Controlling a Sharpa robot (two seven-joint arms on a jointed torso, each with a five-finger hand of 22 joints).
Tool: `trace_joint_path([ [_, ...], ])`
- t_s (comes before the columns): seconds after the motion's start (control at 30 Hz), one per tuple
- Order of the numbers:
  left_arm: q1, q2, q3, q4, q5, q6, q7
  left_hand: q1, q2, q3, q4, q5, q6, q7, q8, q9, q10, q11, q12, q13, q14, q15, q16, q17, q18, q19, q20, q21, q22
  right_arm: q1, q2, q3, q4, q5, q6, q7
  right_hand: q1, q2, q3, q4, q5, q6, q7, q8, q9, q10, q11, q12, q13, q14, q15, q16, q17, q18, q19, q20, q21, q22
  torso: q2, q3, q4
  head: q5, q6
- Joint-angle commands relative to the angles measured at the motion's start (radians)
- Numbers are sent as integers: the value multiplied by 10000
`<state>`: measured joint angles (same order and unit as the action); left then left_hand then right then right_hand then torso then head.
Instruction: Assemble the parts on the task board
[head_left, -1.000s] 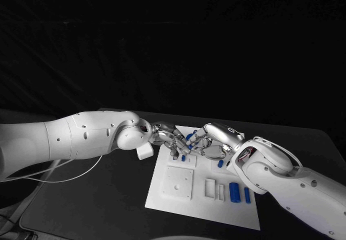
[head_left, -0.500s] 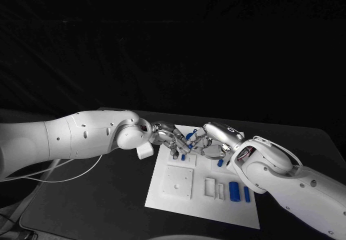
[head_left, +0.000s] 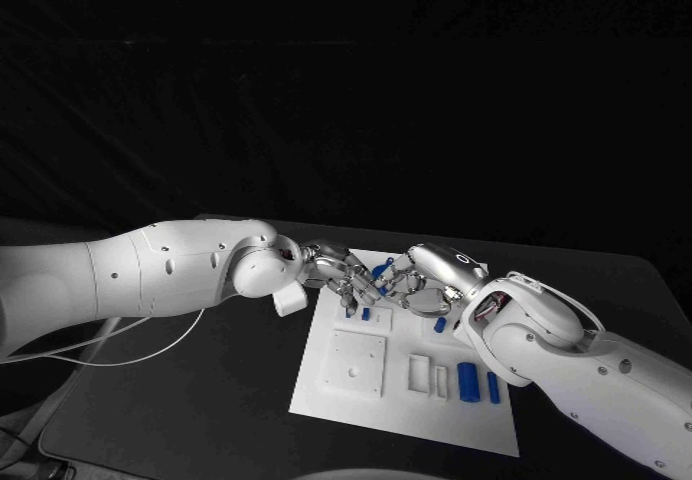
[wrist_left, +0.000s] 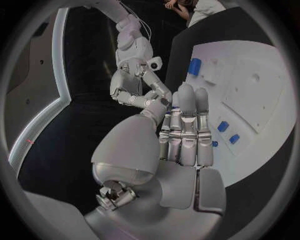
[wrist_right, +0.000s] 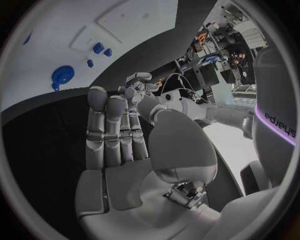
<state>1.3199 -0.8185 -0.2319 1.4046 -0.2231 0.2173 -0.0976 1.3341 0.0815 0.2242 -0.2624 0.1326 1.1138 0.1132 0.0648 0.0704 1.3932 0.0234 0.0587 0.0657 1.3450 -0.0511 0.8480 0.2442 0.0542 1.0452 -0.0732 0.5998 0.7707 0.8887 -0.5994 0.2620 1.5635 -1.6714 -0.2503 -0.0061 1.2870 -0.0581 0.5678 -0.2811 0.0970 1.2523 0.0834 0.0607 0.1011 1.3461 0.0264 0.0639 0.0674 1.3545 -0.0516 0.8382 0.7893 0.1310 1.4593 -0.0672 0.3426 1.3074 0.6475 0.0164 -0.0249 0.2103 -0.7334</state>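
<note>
Black table (head_left: 216, 400), both hands meeting fingertips

left hand (wrist_left: 181, 135) fingers straight | right hand (wrist_left: 134, 82) opposite | task board (wrist_left: 262, 60) beside

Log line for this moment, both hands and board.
left hand: above board's far end, grip unclear | right hand: facing it, grip unclear | task board: blue parts lying near edge
</note>
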Motion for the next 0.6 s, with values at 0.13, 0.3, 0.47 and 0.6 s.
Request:
trace_joint_path([
  [0.13,26,-14,20,-13,259,-78,44,-15,-186,7,-108,9,-405,62,-17,-62,-100,21,28,-13,-83,21,4,12,74,-35,53,6,25,-33,-6,-17,21,-13,-75,-112,-92,18,51,37,52,61,-5,35,18,85,14,-12,-7,65,-39,-36,14,90,15,-86,48,282,3,2,-5,8,-1],
  [0.3,26,-29,20,-68,221,95,-124,-3,-412,-44,-162,-42,-902,129,-36,-85,-224,45,22,-20,-153,47,-11,8,47,-89,85,-24,42,-52,-21,-17,-7,64,-171,-187,-109,6,64,41,83,65,-9,36,50,94,10,-11,-6,84,-45,-53,22,86,24,-91,64,283,3,4,-5,0,-5],
  [0.47,26,-53,19,-148,140,269,-318,78,-579,-161,-156,-81,-1524,119,-34,-93,-260,30,24,-21,-207,50,19,21,16,-98,97,-74,30,-73,-49,-16,-14,240,-195,-241,-109,6,64,41,83,65,-9,36,50,94,10,-11,-6,84,-45,-53,22,86,24,-91,64,283,0,5,-9,0,-22],
  [0.6,26,-82,19,-232,80,416,-415,166,-630,-314,-120,-142,-2118,150,-27,-104,-277,51,27,-23,-256,66,64,36,-8,-79,103,-140,0,-90,-75,-15,-7,384,-178,-286,-109,6,64,41,83,65,-9,36,50,94,10,-11,-6,84,-45,-53,22,86,24,-91,64,283,2,5,-6,-8,-34],
])
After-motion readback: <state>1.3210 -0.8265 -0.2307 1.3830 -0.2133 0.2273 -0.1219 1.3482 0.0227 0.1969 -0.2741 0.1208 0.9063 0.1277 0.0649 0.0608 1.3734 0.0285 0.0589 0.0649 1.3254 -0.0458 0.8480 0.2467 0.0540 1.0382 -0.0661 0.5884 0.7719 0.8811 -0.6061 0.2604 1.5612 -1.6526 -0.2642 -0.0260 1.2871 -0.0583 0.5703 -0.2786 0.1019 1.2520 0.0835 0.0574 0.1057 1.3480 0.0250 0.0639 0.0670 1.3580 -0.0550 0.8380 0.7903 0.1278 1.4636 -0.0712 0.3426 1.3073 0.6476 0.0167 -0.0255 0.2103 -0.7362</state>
